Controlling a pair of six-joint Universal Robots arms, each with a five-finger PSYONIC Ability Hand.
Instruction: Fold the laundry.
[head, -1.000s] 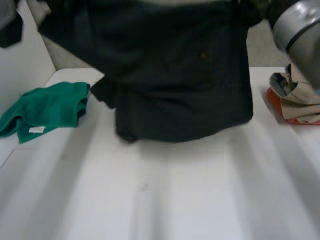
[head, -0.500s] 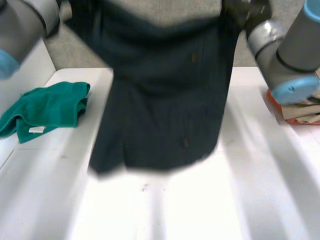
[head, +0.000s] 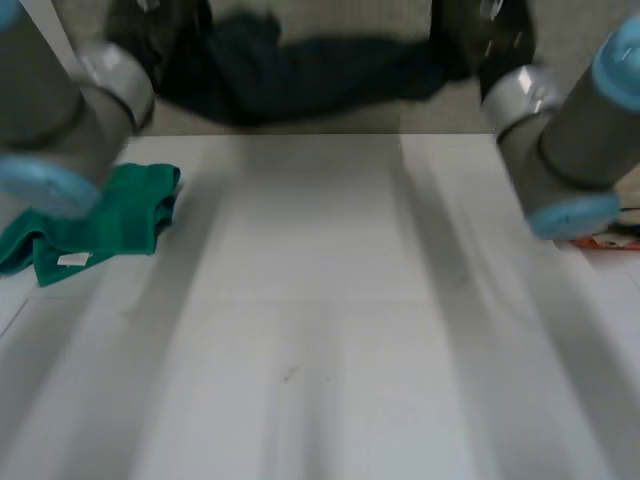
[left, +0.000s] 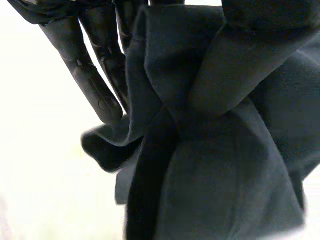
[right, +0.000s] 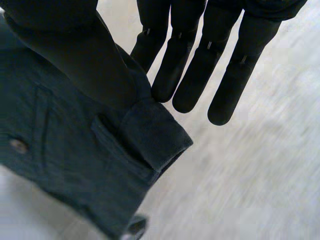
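A dark garment (head: 310, 75) with buttons hangs stretched between my two raised hands, beyond the far edge of the white table (head: 320, 330). My left hand (left: 95, 85) pinches a bunched edge of the garment (left: 210, 150) between thumb and straight fingers. My right hand (right: 200, 60) presses its thumb down on a banded edge of the garment (right: 100, 150), near a button, clamping it against the fingers. In the head view the left hand (head: 170, 45) holds the garment's left end and the right hand (head: 495, 45) its right end.
A crumpled green cloth (head: 100, 215) lies at the table's left side. A beige and orange pile (head: 612, 235) sits at the right edge behind my right arm (head: 560, 150). A white wall stands at the far left.
The garment hung low over the table's far half; now it has swung up and away past the far edge. Both arms have come forward into the head view.
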